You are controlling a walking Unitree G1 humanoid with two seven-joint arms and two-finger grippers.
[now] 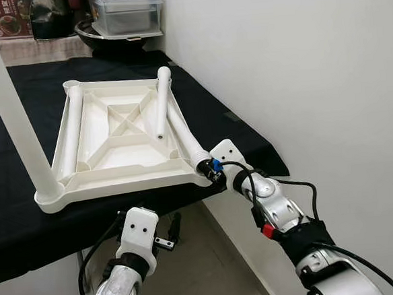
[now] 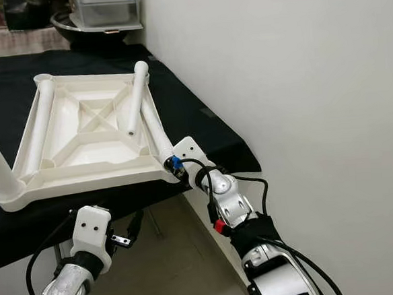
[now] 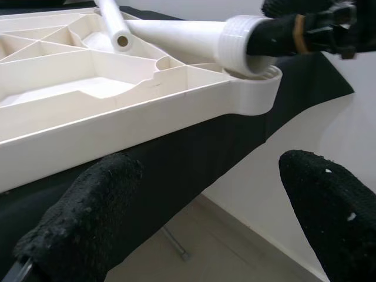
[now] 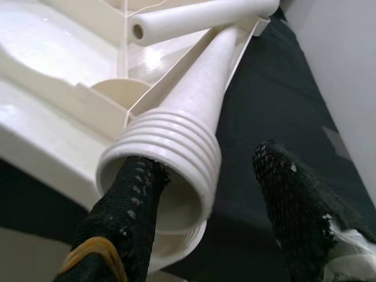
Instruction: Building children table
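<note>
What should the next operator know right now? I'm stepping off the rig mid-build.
Right gripper: one finger inside the threaded end of a loose leg, the other outside; leg lies along the upturned tabletop's right edge, threaded end at the near-right corner socket.
Left gripper: open, just in front of the black table's front edge, holding nothing.
Done: one leg stands in the near-left corner.
Left: seat this leg; two more legs lie loose on the tabletop.
</note>
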